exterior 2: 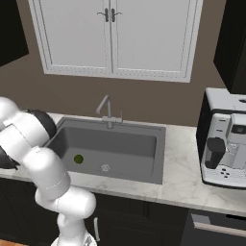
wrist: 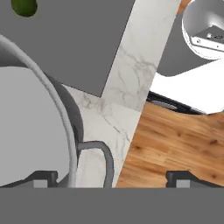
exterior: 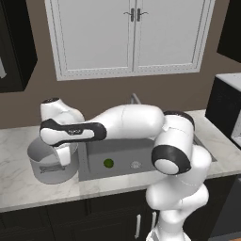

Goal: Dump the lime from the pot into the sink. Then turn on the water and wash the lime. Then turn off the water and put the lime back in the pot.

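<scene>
The lime (exterior: 108, 163) sits small, round and green on the dark floor of the sink (exterior: 89, 167), left of the metal drain (exterior: 136, 164). The pot (exterior: 42, 170) stands upright on the marble surface (exterior: 19, 188) just left of the sink, light grey with a pale inside. Above its rim hangs the pincer (wrist: 111, 177), fingers spread wide apart, one loop handle (wrist: 103, 155) between them, clamped on nothing. The faucet (exterior 2: 106, 109) rises behind the basin.

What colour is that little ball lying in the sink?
Green; the lime shows best in the left base view.
</scene>
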